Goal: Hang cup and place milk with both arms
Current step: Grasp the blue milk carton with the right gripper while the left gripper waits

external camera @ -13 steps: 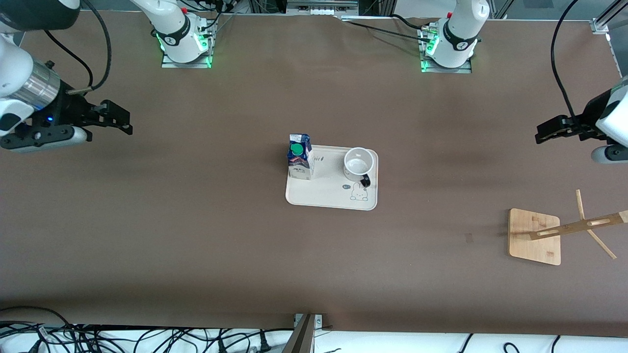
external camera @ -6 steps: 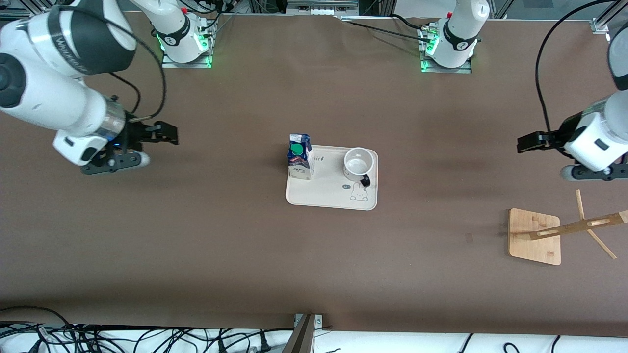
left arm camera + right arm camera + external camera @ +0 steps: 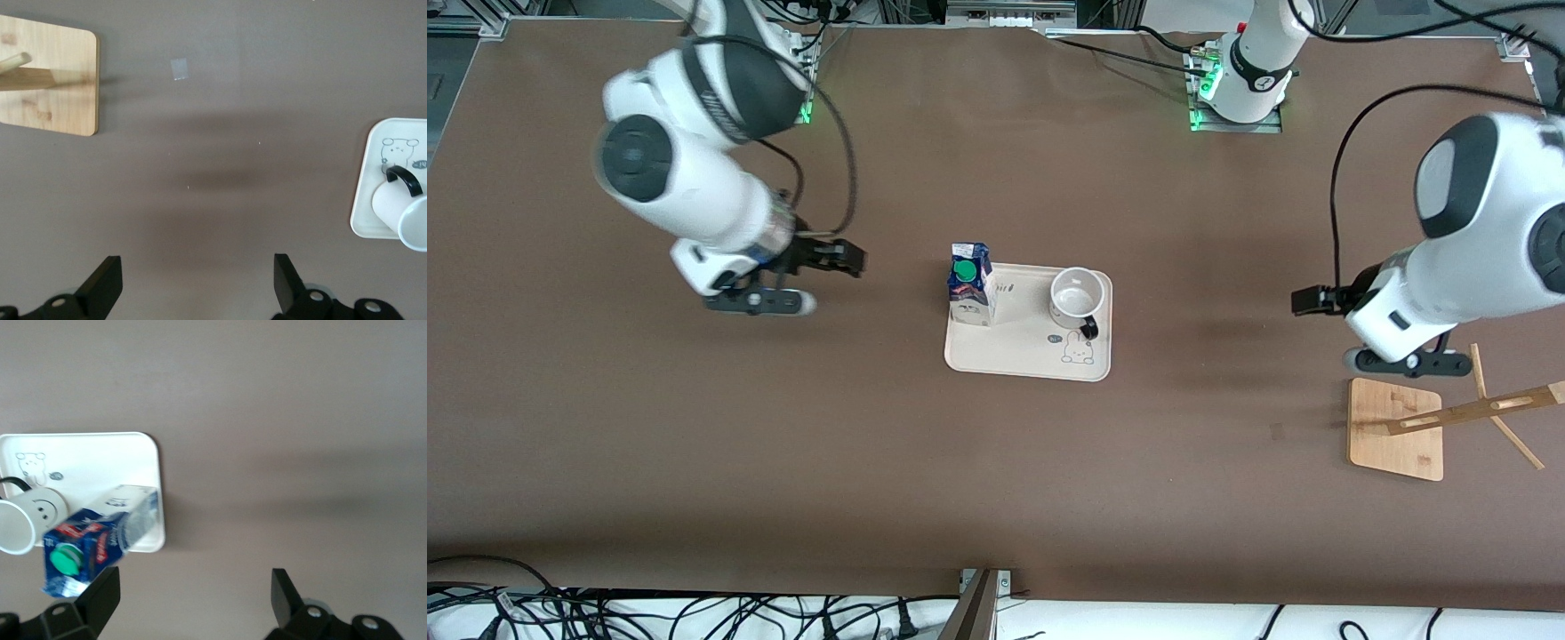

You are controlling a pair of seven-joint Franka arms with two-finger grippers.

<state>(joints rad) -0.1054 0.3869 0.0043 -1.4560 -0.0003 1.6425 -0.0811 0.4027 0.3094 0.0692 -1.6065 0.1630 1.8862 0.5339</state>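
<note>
The milk (image 3: 970, 284) stands upright on the white tray (image 3: 1014, 360), at the edge toward the right arm's end. The cup (image 3: 1074, 293) stands upright on the same tray, black handle toward the front camera. My right gripper (image 3: 852, 258) is open and empty over bare table beside the tray's milk edge; its wrist view shows the milk (image 3: 93, 540), the cup (image 3: 23, 520) and the tray (image 3: 100, 463). My left gripper (image 3: 1304, 301) is open and empty over bare table between the tray and the wooden rack (image 3: 1396, 428). Its wrist view shows the cup (image 3: 400, 210).
The wooden rack has a flat square base and an upright pole (image 3: 1476, 409) with several thin pegs, toward the left arm's end; its base also shows in the left wrist view (image 3: 50, 87). A small tape mark (image 3: 1276, 431) lies on the brown table beside it.
Both arms have swung in from the table's ends toward the tray. The right gripper has come close to the milk; the left gripper has come near the rack. Tray, milk and cup have not moved.
</note>
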